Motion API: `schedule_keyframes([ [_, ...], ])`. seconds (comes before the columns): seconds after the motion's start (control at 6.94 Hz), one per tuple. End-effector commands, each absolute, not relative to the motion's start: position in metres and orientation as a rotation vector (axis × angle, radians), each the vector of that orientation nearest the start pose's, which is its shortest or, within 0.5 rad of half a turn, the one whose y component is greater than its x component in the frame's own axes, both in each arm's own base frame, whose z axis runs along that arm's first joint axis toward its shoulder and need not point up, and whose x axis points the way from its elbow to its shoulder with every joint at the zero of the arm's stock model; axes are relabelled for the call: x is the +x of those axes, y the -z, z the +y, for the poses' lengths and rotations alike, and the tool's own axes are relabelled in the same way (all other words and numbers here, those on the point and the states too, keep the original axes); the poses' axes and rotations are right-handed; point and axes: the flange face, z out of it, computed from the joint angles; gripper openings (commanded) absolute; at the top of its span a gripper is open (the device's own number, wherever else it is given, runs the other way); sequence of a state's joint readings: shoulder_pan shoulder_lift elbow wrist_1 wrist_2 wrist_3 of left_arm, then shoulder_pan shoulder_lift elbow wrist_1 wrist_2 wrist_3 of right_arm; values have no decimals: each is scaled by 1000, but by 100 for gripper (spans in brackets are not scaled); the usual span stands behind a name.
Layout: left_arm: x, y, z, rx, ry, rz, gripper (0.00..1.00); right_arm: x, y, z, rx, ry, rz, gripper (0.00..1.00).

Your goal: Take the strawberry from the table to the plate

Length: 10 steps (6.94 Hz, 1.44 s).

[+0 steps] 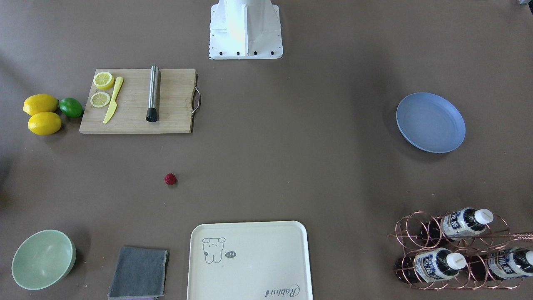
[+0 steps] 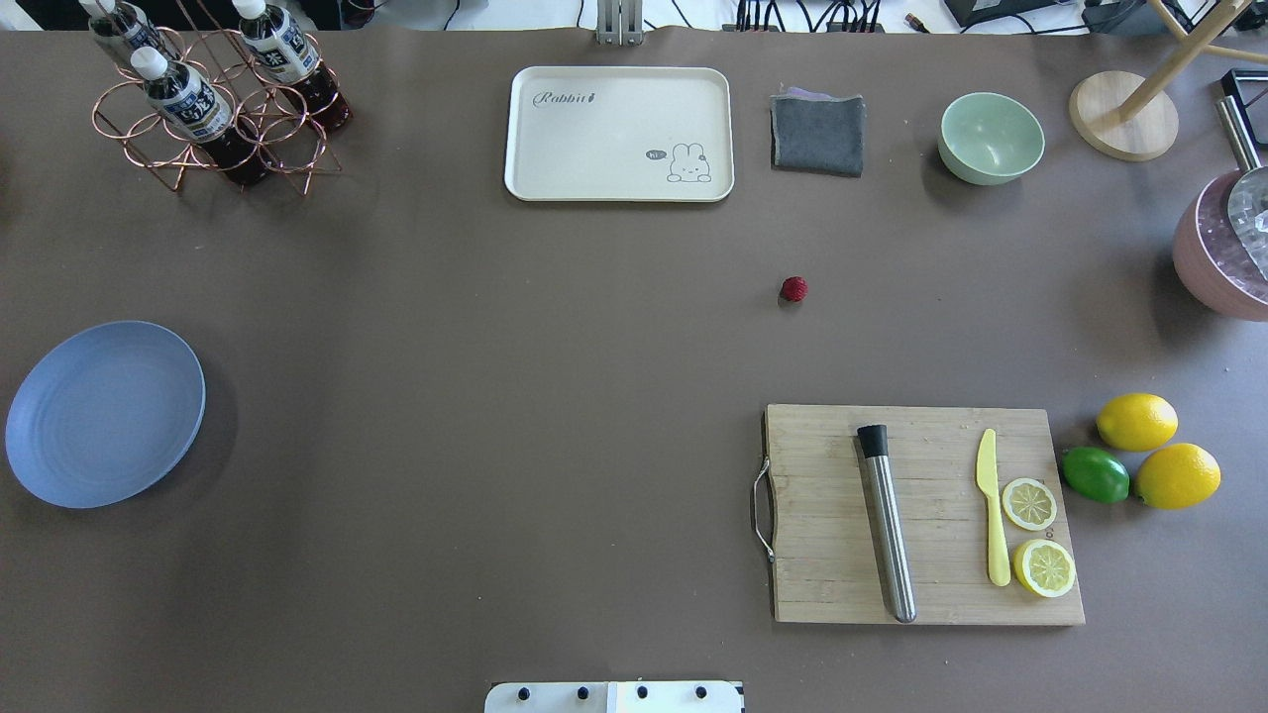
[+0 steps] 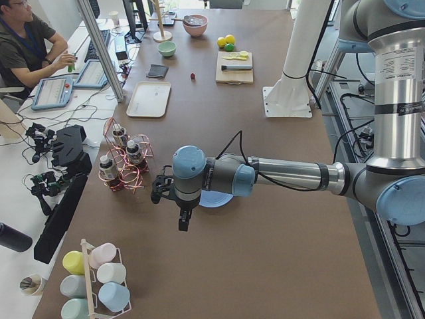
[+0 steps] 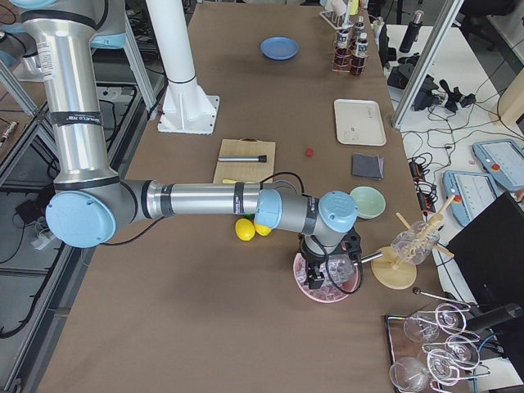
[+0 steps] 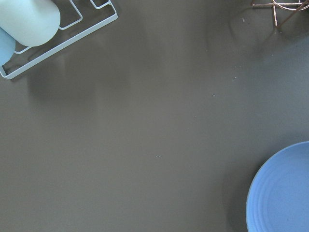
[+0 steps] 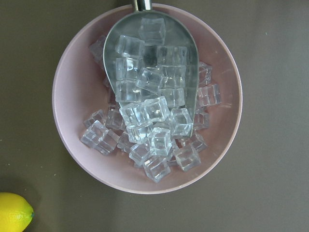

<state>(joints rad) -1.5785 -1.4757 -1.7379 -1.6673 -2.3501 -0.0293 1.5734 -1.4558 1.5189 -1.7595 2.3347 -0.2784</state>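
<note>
The strawberry (image 1: 170, 179) (image 2: 793, 289) is a tiny deep red berry lying alone on the brown table (image 1: 291, 146), between the cutting board and the cream tray. The light blue plate (image 1: 430, 122) (image 2: 105, 414) (image 5: 285, 193) rests far off at the robot's left end. My left gripper (image 3: 183, 222) shows only in the exterior left view, hanging just beside the plate (image 3: 216, 199); I cannot tell whether it is open or shut. My right gripper (image 4: 322, 274) shows only in the exterior right view, above a pink bowl of ice; its state I cannot tell either.
A wooden cutting board (image 2: 921, 515) carries a steel muddler, a yellow knife and lemon slices; two lemons and a lime (image 2: 1095, 474) lie beside it. Cream tray (image 2: 619, 134), grey cloth (image 2: 817, 134), green bowl (image 2: 991, 137), bottle rack (image 2: 213, 99), pink ice bowl (image 6: 145, 96).
</note>
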Motion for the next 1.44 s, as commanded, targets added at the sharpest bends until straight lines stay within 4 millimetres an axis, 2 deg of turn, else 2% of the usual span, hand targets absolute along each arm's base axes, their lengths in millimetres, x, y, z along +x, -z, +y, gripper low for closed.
schedule_keyframes([
  [0.0, -64, -610, -461, 148, -34, 780, 97, 67, -643, -530, -10, 210, -773, 100],
  [0.43, -54, -608, -458, 186, -84, 777, 97, 68, -643, -530, -11, 205, -773, 100],
  [1.3, -51, -609, -458, 181, -82, 781, 97, 68, -646, -528, -14, 203, -772, 100],
])
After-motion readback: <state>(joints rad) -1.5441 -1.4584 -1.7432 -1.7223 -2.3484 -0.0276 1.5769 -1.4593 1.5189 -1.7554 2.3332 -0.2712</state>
